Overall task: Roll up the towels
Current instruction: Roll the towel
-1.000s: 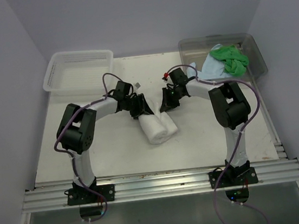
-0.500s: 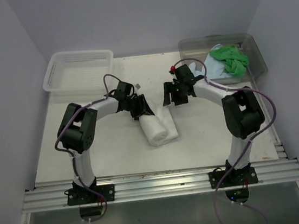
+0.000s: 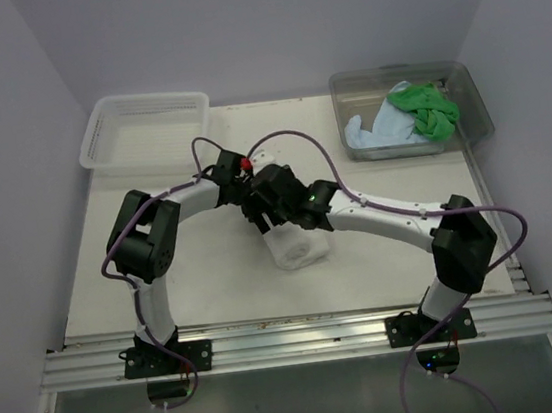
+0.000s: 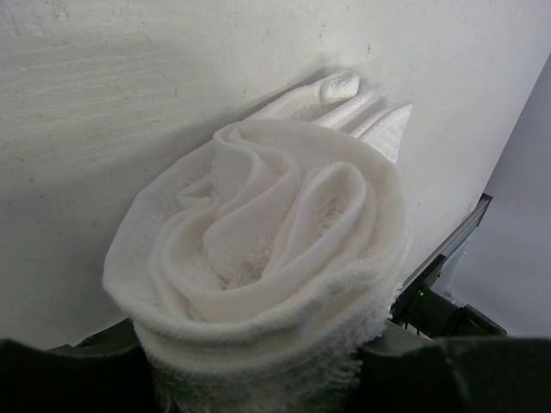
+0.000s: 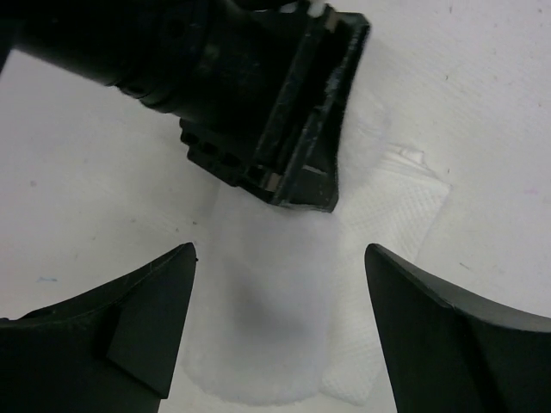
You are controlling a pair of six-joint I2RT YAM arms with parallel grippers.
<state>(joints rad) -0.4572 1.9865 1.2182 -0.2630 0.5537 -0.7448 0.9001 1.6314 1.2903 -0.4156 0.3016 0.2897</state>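
Note:
A white towel (image 3: pixel 299 249) lies rolled at the table's middle, with a loose flap (image 5: pixel 405 206) beside it. My left gripper (image 3: pixel 258 212) is shut on the roll's far end. In the left wrist view the spiral end (image 4: pixel 267 249) fills the space between its dark fingers (image 4: pixel 69 379). My right gripper (image 5: pixel 281 249) hangs open over the roll (image 5: pixel 275 327), one finger on each side and neither touching it, just short of the left gripper (image 5: pixel 258 103). A green towel (image 3: pixel 425 110) and a light blue towel (image 3: pixel 378 131) lie bunched in the clear tub (image 3: pixel 475 106).
A white lattice basket (image 3: pixel 145 127) stands at the back left. The clear tub sits at the back right. My right arm (image 3: pixel 388 218) stretches across the table from right to centre. A metal rail (image 3: pixel 293 340) runs along the near edge.
My right gripper has opened and swung left, from the roll's right side to above the roll next to the left gripper. The left gripper and the roll have stayed put.

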